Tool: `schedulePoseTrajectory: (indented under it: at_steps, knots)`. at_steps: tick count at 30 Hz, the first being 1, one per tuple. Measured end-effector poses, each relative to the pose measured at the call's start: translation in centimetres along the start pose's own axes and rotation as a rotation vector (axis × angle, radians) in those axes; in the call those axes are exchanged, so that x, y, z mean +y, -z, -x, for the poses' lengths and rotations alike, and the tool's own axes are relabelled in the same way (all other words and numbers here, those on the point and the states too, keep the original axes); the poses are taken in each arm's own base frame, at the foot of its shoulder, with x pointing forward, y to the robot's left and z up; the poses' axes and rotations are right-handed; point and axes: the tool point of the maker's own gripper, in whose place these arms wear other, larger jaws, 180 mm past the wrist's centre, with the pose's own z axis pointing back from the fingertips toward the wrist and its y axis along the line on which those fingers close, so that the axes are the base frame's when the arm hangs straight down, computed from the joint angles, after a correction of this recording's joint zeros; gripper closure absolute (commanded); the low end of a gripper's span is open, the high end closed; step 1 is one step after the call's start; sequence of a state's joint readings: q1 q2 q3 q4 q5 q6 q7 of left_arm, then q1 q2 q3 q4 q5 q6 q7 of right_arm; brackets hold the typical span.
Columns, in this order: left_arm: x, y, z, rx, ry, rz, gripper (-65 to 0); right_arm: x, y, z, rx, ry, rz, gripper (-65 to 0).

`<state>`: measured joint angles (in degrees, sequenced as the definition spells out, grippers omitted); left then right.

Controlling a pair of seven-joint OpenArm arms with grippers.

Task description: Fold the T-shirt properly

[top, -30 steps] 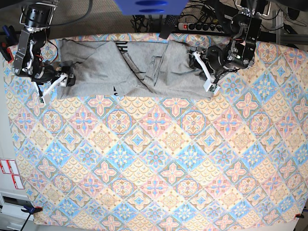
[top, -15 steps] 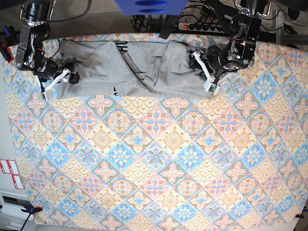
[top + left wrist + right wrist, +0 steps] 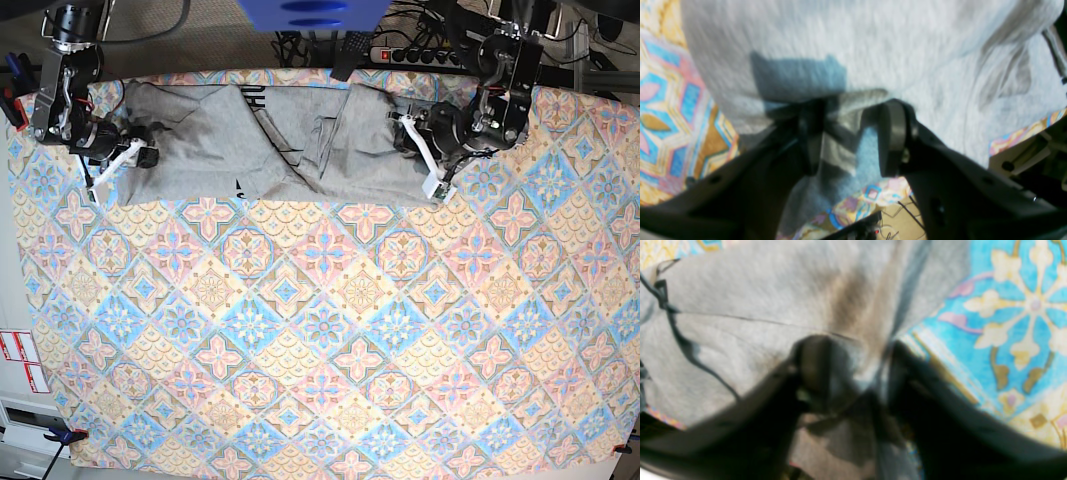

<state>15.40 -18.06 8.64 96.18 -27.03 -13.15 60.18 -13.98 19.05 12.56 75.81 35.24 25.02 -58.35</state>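
Fingers of the left gripper (image 3: 850, 136) are straddling a raised ridge of the T-shirt (image 3: 270, 140), half apart; cloth is lying between them, but whether they are pinching it can't be told. Fingers of the right gripper (image 3: 857, 373) are sitting at the shirt's opposite edge, a grey fold running up between them; that view is blurred, so grip is unclear there too.

Step, as judged: both arms are taking hold of the two ends of the shirt, which is lying bunched in a strip along the far edge of the worktop (image 3: 330, 340), on the tablecloth (image 3: 400, 300).

Next move is probably calling for firm pinches on both ends, then an even lift and spread.

Both arms are reaching low and angled inward toward the cloth between them.
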Motion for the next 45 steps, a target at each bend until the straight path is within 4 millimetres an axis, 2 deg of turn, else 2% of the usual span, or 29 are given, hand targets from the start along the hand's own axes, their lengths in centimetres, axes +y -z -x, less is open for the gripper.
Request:
schedulePoseTrajectory:
  at_steps: [2,7,14,23,27,30,34,39,45]
  knots:
    - [0.1,0.0,-0.2,-0.014,-0.029,0.001,-22.7,0.0,0.0,0.1,0.004,-0.001,0.002,-13.2]
    - [0.9,-0.5,-1.1,-0.054,-0.077,-0.015,-22.7,0.0,0.0,0.2,0.007,0.003,0.003,-9.9]
    - [0.6,-0.7,-1.3,-0.064,-0.075,-0.011,-22.7,0.0,0.2,-0.6,0.053,-0.007,0.015,-0.1]
    - [0.3,-0.8,-1.5,-0.076,-0.096,0.011,-22.7,0.2,0.2,-2.1,0.081,-0.028,0.017,0.0]
    - [1.0,-1.6,-2.4,-0.127,-0.179,0.04,-22.7,0.0,0.0,-2.8,0.057,0.015,0.005,0.0]
    - [1.7,-2.2,-3.0,-0.162,-0.23,0.054,-22.7,0.3,0.1,-4.2,0.018,0.018,-0.002,0.0]
    - [2.1,-2.8,-3.6,-0.193,-0.271,0.071,-22.7,1.8,0.6,-6.1,-0.03,0.015,-0.04,0.0]
    - [3.0,-3.2,-3.3,-0.205,-0.306,0.06,-22.7,0.8,-0.2,-7.4,-0.046,0.001,-0.015,0.0]
    - [3.0,-3.2,-2.8,-0.197,-0.314,0.058,-22.7,1.0,-0.2,-8.3,-0.06,-0.007,-0.019,0.0]
